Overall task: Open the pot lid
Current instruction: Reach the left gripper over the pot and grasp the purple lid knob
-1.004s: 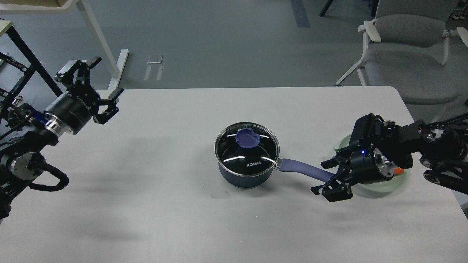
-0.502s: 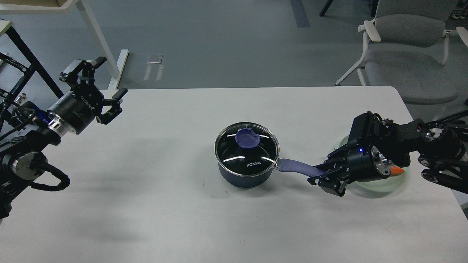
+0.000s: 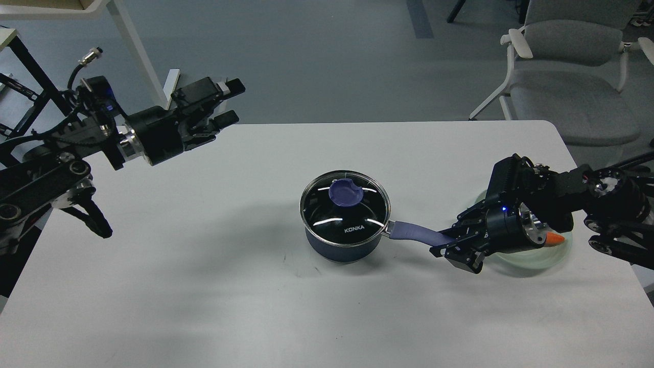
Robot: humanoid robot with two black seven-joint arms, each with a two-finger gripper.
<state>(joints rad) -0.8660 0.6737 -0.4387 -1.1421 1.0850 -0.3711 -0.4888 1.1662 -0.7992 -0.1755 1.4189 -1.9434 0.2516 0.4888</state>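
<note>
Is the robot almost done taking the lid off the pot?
Not yet. Done: the right gripper is closed on the pot handle, steadying the pot. In hand: the left gripper is open, up above the table's far left side, pointing nearly level, past the pot. Left: it has to grab the purple knob and lift the glass lid, which sits on the pot.
</note>
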